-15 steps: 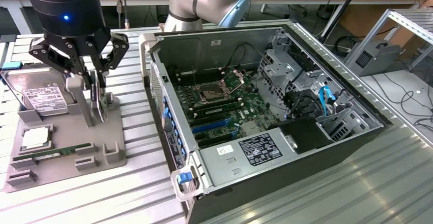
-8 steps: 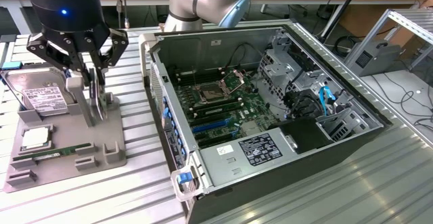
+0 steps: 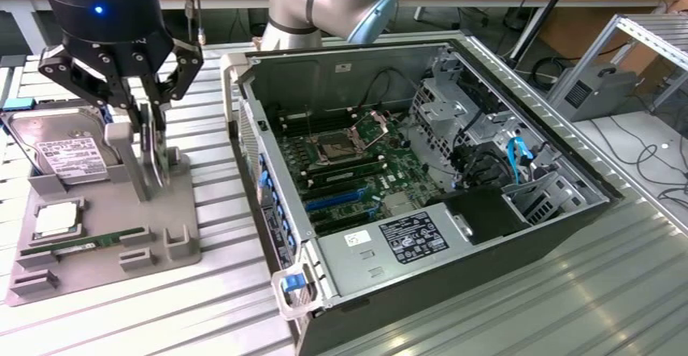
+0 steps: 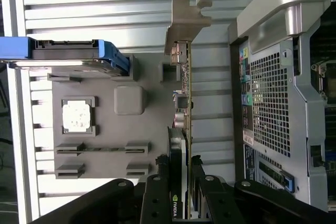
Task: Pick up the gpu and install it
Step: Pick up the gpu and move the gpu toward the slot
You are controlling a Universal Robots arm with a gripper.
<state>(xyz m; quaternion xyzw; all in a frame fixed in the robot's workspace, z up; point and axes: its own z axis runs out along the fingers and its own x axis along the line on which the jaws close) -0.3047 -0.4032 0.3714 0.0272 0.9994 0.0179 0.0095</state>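
Gripper (image 3: 151, 133) jaws pinch the gpu (image 3: 160, 163) by its top edge. The card hangs upright above the grey tray (image 3: 108, 253). We'd lift higher, straight up w/o twisting, so the bracket clears cleanly.

The gpu (image 3: 158, 153) is a thin flat card hanging upright with its long edge down, clear of the grey holder (image 3: 108, 227). It sits directly between the fingers of the gripper (image 3: 154, 118), which press on its two faces near one end. In the wrist view it shows edge-on, running straight away from the fingertips: a black cover nearest them, then the brownish board, and the silvery bracket (image 4: 187, 22) at the far end.
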